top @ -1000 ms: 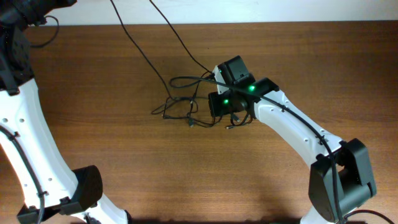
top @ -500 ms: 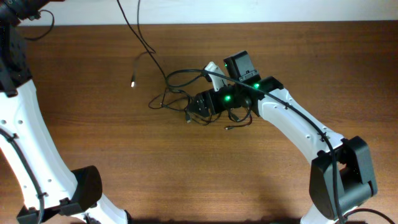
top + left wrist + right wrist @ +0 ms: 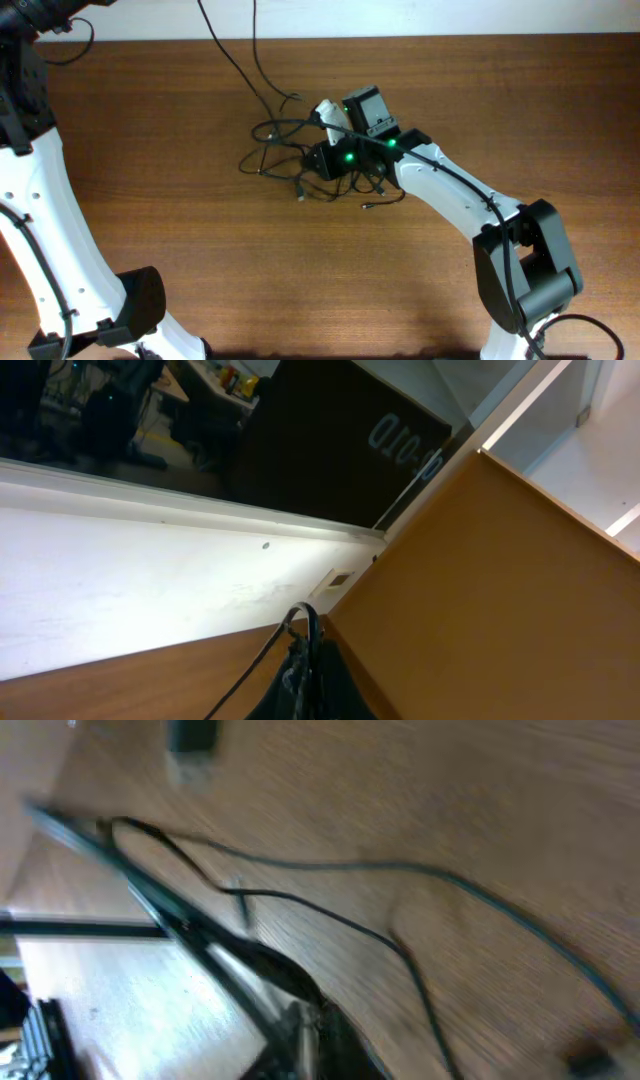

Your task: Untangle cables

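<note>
— Brown wood, that desk (image 3: 200, 260). Where does the work sit?

— Toward the far middle. The right arm (image 3: 450, 190) reaches across to it. The left arm (image 3: 40, 220) stands along the left side and runs out of the overhead view at the top corner.

— And the cables (image 3: 285, 165)?

— A loose black knot on the desk, just beside the right arm's wrist, with two strands climbing off over the far edge.

— How will they handle?

— My guess is light, limp and a little slippery, apt to snag where loops cross. I'd take a single strand at the knot's outer edge, never the whole bunch.

— The claws?

— The left claw (image 3: 305, 665) has its fingers together, pinched on a thin strand. Only its own wrist camera shows that, held high against a pale wall (image 3: 120, 580), because the overhead view cuts it off. The right claw (image 3: 300, 1035) is blurred in its own view, but the fingers look drawn together on a strand, low over the wood. Overhead, the wrist hides them.

— Anything smaller?

— A plug (image 3: 368, 207) lying free on the desk near the knot, clear only from overhead.
</note>
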